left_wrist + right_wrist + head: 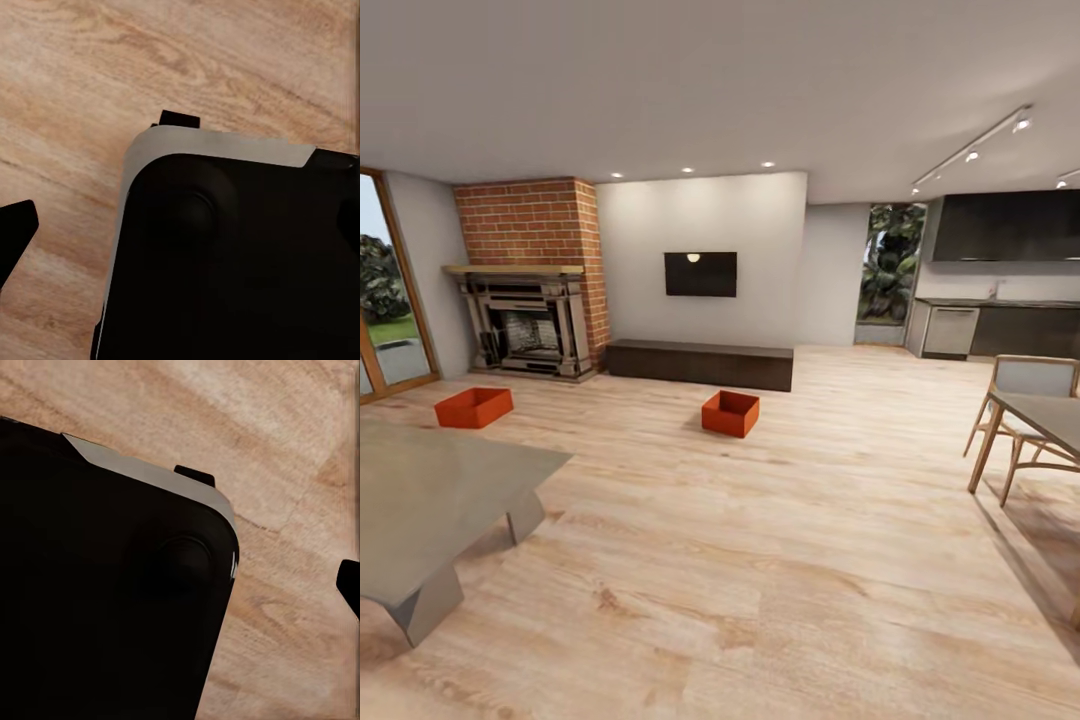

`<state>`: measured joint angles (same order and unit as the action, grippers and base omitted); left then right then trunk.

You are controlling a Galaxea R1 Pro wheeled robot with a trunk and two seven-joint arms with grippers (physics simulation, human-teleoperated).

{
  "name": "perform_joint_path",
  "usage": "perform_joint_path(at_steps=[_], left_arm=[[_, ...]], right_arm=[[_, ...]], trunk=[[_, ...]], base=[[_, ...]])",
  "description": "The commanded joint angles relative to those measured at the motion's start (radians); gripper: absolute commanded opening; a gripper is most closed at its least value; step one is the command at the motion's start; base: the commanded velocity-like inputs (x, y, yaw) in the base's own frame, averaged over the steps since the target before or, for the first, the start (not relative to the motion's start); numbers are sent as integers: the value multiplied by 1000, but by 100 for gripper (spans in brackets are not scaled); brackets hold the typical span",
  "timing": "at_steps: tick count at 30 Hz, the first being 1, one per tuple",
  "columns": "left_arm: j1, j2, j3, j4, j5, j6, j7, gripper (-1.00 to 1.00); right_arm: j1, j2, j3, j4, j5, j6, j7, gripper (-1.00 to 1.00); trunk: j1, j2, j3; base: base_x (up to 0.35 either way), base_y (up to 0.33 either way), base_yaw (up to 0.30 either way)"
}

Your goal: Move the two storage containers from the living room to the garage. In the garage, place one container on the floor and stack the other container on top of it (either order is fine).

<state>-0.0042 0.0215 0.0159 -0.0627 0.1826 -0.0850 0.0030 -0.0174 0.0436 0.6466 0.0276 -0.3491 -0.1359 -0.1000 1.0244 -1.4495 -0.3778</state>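
Looking across the living room's light wood-plank floor from the head view: two storage containers counted, both orange-red, lidless, resting on the planks. First container at left of frame, just in front of the brick fireplace; second container near frame centre, in front of the long dark bench that runs under one black TV on the cream wall. The two bins are well apart, neither touching anything but the floor. One grey low table fills the lower left of the frame; one wooden chair and a table edge at right; dark kitchen cabinets in the upper right. Left wrist view: plank flooring above, a large black robot body part with a pale grey rim across the lower right, and a black finger tip of the left end effector at the left edge. Right wrist view: the same sort of black, grey-rimmed body part across the left, planks beyond, a black finger tip of the right end effector at the right edge. Too little of either end effector shows to tell whether it is released or clenched. Neither container lies near either end effector; both sit far off across the room.
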Motion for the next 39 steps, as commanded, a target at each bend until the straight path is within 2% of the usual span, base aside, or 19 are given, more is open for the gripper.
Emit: perform_joint_path(at_steps=[1, 39], left_arm=[[0, 0, 1, 0, 5, -2, 1, 100], [0, 0, 1, 0, 5, -2, 1, 100]], right_arm=[[-1, 1, 8, 3, -9, -5, -1, 100], [-1, 1, 8, 3, -8, -5, -1, 100]], trunk=[[1, -1, -1], [1, -1, -1]], base=[[320, 0, 0], [320, 0, 0]])
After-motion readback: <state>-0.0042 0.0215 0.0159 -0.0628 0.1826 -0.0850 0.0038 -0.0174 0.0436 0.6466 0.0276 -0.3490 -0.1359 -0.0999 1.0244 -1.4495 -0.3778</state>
